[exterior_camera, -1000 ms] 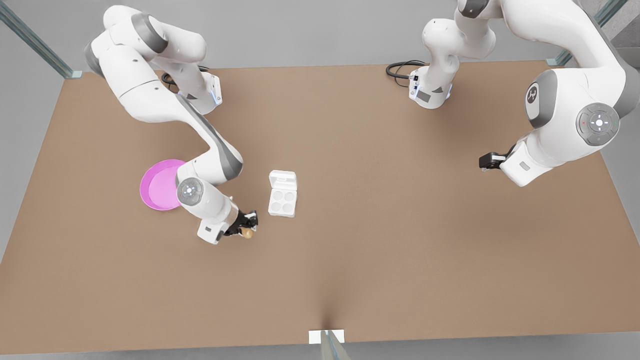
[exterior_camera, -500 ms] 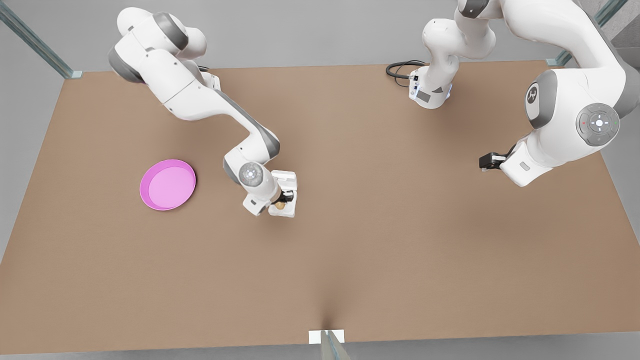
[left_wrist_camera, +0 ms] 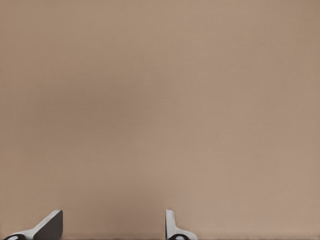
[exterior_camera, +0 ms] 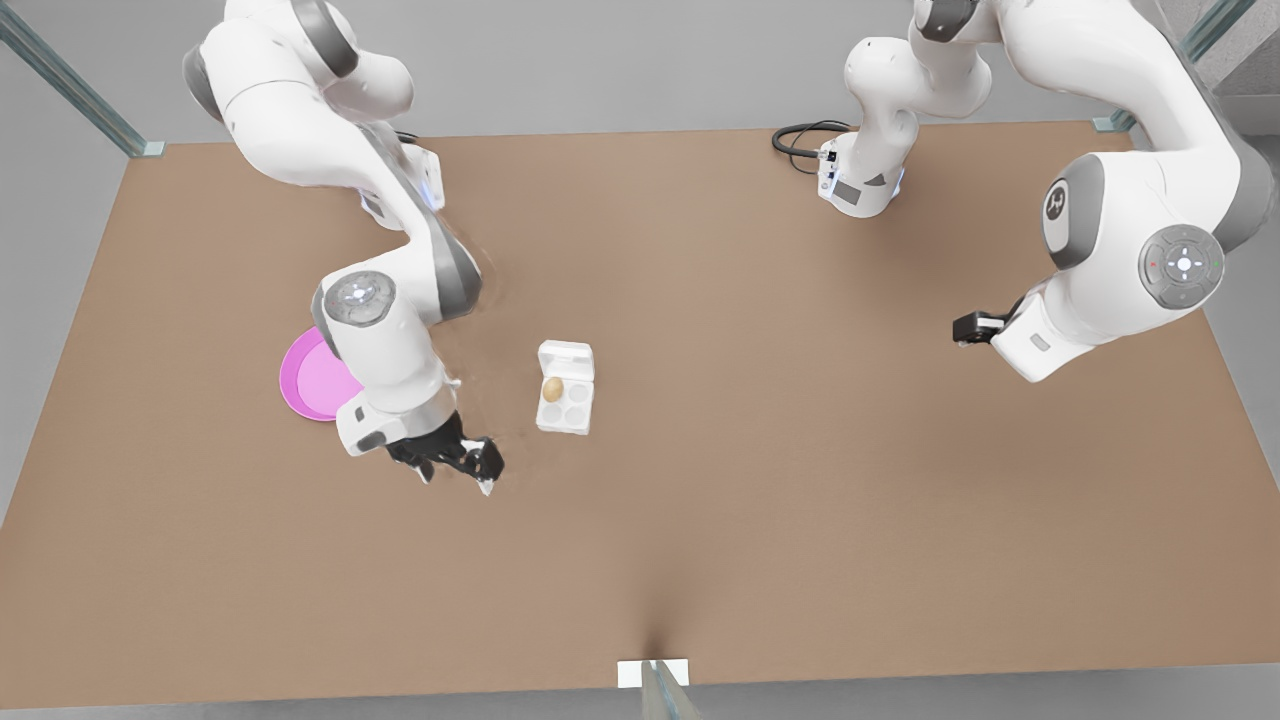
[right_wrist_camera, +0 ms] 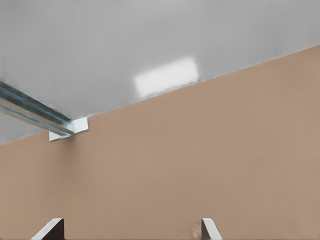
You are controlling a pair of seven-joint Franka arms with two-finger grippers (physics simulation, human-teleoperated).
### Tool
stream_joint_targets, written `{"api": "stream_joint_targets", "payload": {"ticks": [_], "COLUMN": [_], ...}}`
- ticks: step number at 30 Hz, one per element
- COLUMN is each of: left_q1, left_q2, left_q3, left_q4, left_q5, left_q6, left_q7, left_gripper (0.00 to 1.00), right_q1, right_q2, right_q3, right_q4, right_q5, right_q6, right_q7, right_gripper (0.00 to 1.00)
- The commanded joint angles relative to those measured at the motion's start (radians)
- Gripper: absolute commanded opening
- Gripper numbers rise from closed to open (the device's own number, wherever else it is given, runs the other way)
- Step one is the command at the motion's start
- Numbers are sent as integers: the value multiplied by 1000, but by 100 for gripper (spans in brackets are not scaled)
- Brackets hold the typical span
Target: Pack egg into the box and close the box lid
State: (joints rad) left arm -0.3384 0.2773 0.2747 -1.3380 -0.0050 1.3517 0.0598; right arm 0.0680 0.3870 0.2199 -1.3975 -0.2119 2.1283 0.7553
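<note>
Egg, tan-brown, sat in one cup of the box, in the row next to the hinge and on the front view's left; the other three cups held nothing. The box lid stood open, tilted up from its hinge, on the far side of the cups.

No readable writing appeared anywhere; a small dark emblem marked a joint of the arm on the front view's right, perhaps a maker's logo, but it could not be made out.

The left gripper hung above bare table, near the box on the front view's left and apart from it; its fingers were spread with nothing between them. That arm's forearm covered part of the pink plate.

The right gripper waited well away at the front view's right, level above the table; in the right wrist view its fingers stood wide apart and empty, facing a metal corner bracket at the table's edge.

A black cable looped beside the far arm base; a white tab sat at the table's near edge.
</note>
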Motion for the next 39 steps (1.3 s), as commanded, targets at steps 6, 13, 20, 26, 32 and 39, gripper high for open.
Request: {"api": "stream_joint_targets", "payload": {"ticks": [6, 13, 20, 26, 32, 39], "left_q1": [-360, -725, -725, -797, -791, -777], "left_q2": [59, 141, 368, 413, 511, 517], "left_q3": [-14, -14, -81, -144, -141, -111], "left_q4": [-44, -219, -112, -112, -90, -66], "left_q5": [56, -366, -398, -368, -280, -248], "left_q6": [-335, 302, 708, 831, 960, 961], "left_q7": [-224, -1106, -1293, -1158, -1140, -1140], "left_gripper": [21, 21, 21, 21, 21, 21], "right_q1": [-158, -209, -198, -174, -171, -182], "right_q2": [-155, -126, -122, -120, -114, -114], "right_q3": [-134, -136, -136, -128, -128, -129], "right_q4": [-41, -6, -5, 32, 32, 34], "right_q5": [177, 111, 111, 114, 118, 97], "right_q6": [-619, -666, -666, -665, -665, -662], "right_q7": [-814, -811, -812, -809, -811, -821], "right_gripper": [100, 100, 100, 100, 100, 100]}}
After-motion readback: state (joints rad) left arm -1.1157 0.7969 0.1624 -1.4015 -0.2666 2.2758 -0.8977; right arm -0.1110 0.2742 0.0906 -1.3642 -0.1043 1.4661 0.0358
